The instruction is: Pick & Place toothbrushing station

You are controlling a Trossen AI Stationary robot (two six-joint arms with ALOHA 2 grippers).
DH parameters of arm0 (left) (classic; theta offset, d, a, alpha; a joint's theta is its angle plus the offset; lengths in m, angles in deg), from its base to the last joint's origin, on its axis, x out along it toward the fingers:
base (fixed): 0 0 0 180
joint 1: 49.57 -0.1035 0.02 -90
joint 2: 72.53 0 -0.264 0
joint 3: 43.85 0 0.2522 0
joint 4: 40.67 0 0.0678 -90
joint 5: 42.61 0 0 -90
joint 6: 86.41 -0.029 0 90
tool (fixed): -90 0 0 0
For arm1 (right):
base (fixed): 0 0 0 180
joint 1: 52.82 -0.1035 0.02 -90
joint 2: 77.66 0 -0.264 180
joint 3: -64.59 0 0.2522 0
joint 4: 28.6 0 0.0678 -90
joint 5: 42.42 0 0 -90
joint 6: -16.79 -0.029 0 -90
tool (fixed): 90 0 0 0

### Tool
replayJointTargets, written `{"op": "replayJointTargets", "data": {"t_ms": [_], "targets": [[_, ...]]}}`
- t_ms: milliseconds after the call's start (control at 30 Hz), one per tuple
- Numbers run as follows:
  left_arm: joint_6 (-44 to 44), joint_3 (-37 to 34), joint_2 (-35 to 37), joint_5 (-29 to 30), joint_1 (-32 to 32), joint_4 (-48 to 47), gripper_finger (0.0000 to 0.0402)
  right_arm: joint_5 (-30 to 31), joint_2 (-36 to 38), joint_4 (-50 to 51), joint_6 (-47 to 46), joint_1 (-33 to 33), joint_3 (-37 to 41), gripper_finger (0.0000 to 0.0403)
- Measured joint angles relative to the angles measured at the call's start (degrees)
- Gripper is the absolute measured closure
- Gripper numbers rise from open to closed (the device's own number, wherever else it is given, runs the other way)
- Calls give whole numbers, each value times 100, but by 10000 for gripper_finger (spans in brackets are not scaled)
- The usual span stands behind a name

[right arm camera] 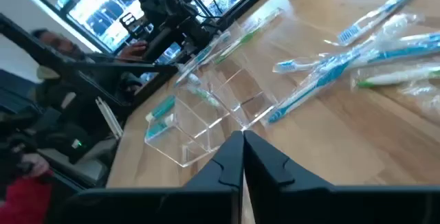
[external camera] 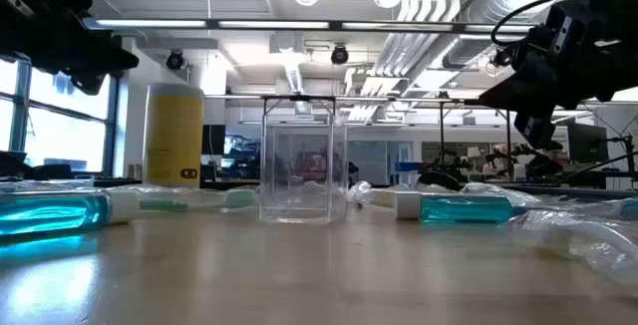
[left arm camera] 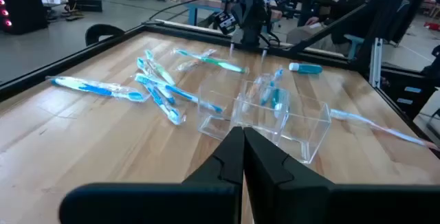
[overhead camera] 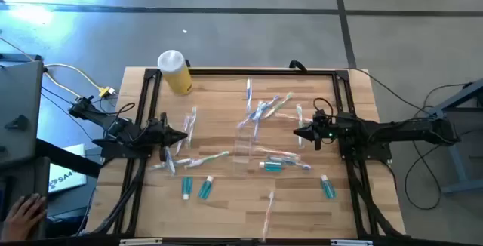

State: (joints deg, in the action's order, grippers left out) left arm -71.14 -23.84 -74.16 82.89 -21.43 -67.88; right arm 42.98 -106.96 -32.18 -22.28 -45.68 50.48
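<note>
The small clear plastic cup [overhead camera: 245, 145] of the toothbrushing station stands upright on its base at the middle of the wooden table; it also shows as the cup [external camera: 302, 161], the cup [left arm camera: 275, 117] and the cup [right arm camera: 213, 110]. Thin wrapped toothbrushes [overhead camera: 264, 109] lie flat and scattered around it. Small teal tubes [overhead camera: 205, 189] lie near the front, one teal tube [overhead camera: 327, 186] toward the right. My left gripper [overhead camera: 185, 135] hangs shut left of the cup. My right gripper [overhead camera: 296, 131] hangs shut on the cup's right. Both are clear of the table and hold nothing.
A yellow bottle [overhead camera: 175, 71] with a white cap stands at the table's far left corner. A black frame [overhead camera: 249, 71] runs along the table's edges. More toothbrushes lie at the left [overhead camera: 189, 129] and near the front edge [overhead camera: 270, 208]. A person's hand [overhead camera: 23, 214] shows beyond the table's left.
</note>
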Motion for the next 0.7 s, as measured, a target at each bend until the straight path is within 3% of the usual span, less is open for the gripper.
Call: {"op": "replayJointTargets", "data": {"t_ms": [167, 500, 700], "targets": [[-111, 0, 0, 2, 0, 0, 401, -4, -1, 0, 456, 0, -2, 400], [-304, 0, 0, 2, 0, 0, 401, -7, -72, -2, 2400, 0, -2, 400], [-349, 0, 0, 4, 0, 5, 401, -48, -74, -135, 2647, -17, -128, 400]]}}
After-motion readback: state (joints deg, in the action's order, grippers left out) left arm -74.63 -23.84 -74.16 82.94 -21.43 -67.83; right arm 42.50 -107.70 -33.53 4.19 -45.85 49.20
